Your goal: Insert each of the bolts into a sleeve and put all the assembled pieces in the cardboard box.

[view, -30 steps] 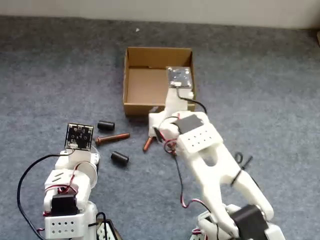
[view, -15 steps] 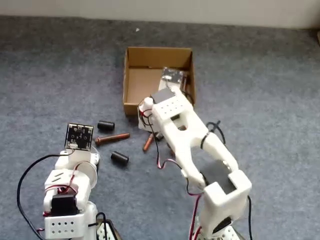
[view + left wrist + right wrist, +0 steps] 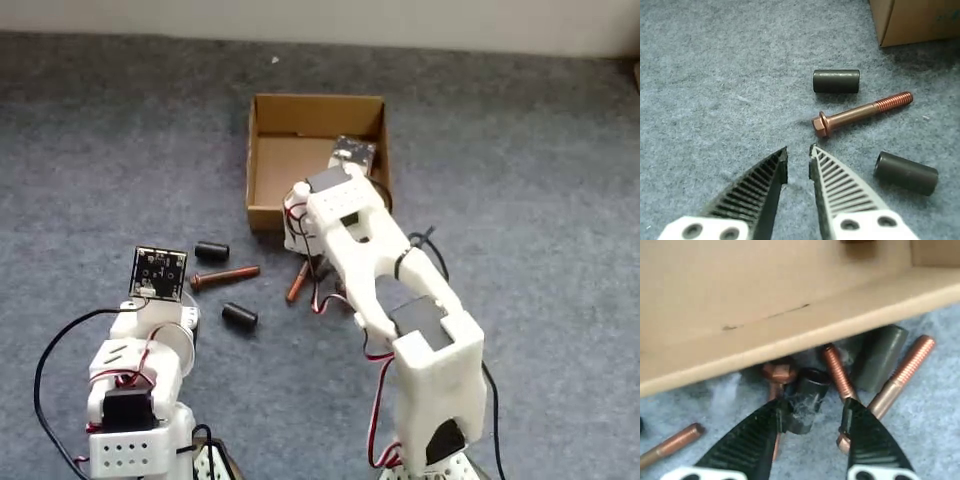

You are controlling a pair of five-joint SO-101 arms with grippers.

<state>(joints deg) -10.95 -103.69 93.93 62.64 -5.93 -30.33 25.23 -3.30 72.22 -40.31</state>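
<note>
With the right claw down at the outer wall of the cardboard box, fingers apart, a black sleeve sits right between them. One finger looks to touch it and the other shows a gap, so I'd say it isn't clamped. Its long axis runs roughly away from the claw, bore end toward the box wall, so a straight close should catch its round sides

Crowded there: hex-head bolt just beside one finger, threaded bolt just beside the other, slanted bolt with one end near that same fingertip. A grey sleeve lies just beyond, against the wall. Risk as I see it: the close pinches a bolt along with the sleeve

Left claw hovers over the carpet, fingers a little apart, nothing in them. Ahead of it lies a copper bolt, flanged head nearest the claw, threads pointing away and off to one side. A far sleeve lies beyond it, a near sleeve beside one finger. Left arm is nearer those three

Bolts: smooth copper-coloured shanks, threaded tips. Sleeves: short matte dark tubes. Carpet: grey, short pile, so parts probably won't roll much
</note>
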